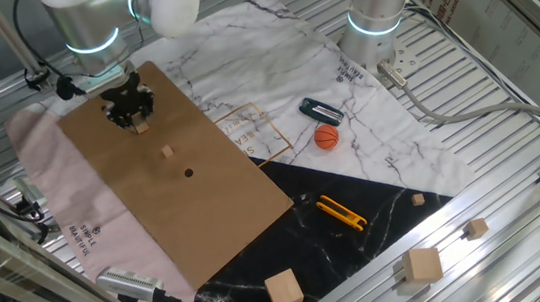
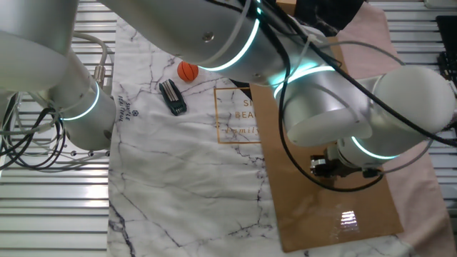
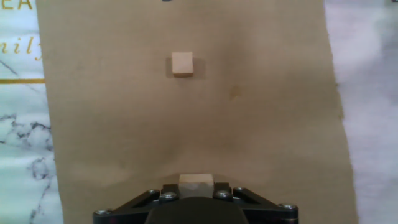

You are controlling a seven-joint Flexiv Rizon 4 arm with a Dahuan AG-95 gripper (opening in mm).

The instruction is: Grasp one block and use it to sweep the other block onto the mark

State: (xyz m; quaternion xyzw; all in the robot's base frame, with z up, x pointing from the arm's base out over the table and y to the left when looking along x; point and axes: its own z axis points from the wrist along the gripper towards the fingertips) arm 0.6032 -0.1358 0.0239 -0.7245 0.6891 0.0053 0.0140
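Observation:
My gripper (image 1: 136,120) is shut on one tiny tan block (image 3: 195,184), held low over the far end of the brown cardboard (image 1: 215,197); the block also shows at the fingertips in one fixed view (image 1: 141,125). The other block (image 1: 168,153) lies loose on the cardboard ahead of the gripper, and appears near the top of the hand view (image 3: 182,63). The mark (image 1: 189,173), a small black dot, is just beyond that block, a short gap away. In the other fixed view my arm hides both blocks and the mark.
An orange ball (image 1: 326,137) and a black clip-like object (image 1: 321,110) lie on the marbled cloth to the right. A yellow tool (image 1: 341,212), several larger pale wooden cubes (image 1: 284,290) and a silver cylinder (image 1: 128,283) lie near the front. Another arm base (image 1: 376,9) stands at the back.

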